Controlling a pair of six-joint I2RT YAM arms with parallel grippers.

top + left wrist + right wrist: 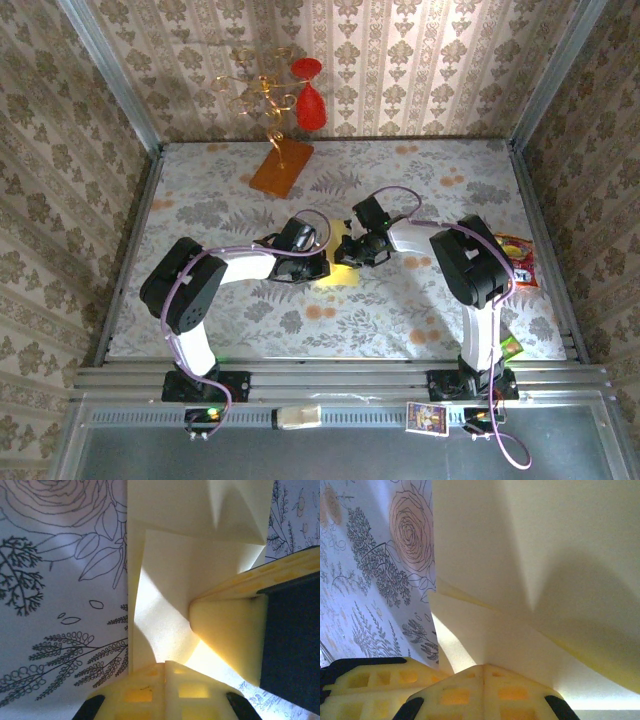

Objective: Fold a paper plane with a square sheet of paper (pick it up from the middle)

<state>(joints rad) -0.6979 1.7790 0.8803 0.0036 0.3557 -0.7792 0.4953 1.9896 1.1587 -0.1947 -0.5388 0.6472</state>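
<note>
left gripper [165, 666] — fingers together, pinching the paper [170, 575] at its edge | right gripper [483, 666] — fingers together, clamped on the same paper from the opposite side | paper: creased into folded layers, between both grippers, over the middle of the floral cloth [60, 570]

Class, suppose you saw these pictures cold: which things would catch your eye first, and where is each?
The pale-yellow square sheet of paper, creased and partly folded, lies midway across the table, where the left gripper and right gripper meet, both shut with tips at it. At the far edge an orange-brown slab bears gold wire and red ornaments.
</note>
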